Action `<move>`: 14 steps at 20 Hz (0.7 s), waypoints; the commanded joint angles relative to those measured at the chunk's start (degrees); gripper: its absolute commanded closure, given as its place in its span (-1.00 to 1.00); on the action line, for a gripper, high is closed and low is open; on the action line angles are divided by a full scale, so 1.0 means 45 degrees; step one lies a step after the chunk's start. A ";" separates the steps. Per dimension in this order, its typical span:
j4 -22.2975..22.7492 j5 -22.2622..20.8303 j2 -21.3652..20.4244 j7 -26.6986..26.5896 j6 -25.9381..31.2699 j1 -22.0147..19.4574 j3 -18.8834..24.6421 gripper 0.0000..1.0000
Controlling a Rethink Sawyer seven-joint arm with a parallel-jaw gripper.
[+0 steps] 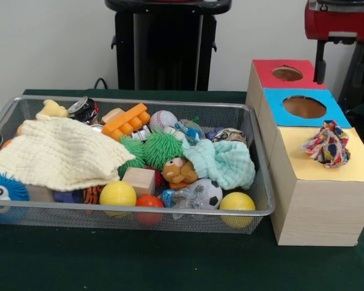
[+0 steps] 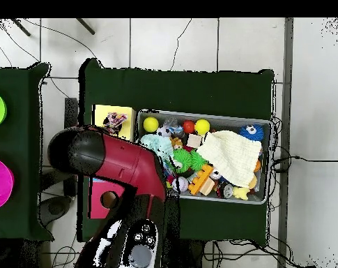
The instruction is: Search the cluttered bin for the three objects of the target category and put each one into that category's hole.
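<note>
Honestly couldn't tell whether the gripper [image 1: 320,60] was wide or narrow. In the front view only a black stub hung from the red and black arm [image 1: 340,21] at the right edge of the red-topped wooden box [image 1: 264,70]. From overhead the arm's bulk [image 2: 109,164] covered it completely.

Nearest thing that mattered was one bunched floral cloth piece in red, orange, blue and white [image 1: 327,144]. It sat on the yellow top of the light wooden box [image 1: 315,200], right where the round hole should be. The hole itself was hidden under it, so I couldn't say if the cloth was partly pushed in or just resting on top. Overhead showed the same wad [image 2: 116,123] on the yellow top.

So I'd call it one piece delivered but not dropped through, and two left to find. In the silver wire-mesh bin [image 1: 255,182] I couldn't pick out any more floral cloth for sure. My guess was they were buried, maybe under the pale-yellow waffle cloth [image 1: 60,154] or the mint-green waffle cloth [image 1: 221,160].
</note>
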 commanded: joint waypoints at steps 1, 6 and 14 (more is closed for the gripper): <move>0.0325 -0.0579 -0.0040 0.2288 0.1160 -0.0410 0.0357 -1.00; 0.0279 -0.0702 0.0061 0.2279 0.1042 -0.0504 0.0427 -1.00; 0.0154 -0.0943 0.0309 0.2291 0.0751 -0.0512 0.0386 -1.00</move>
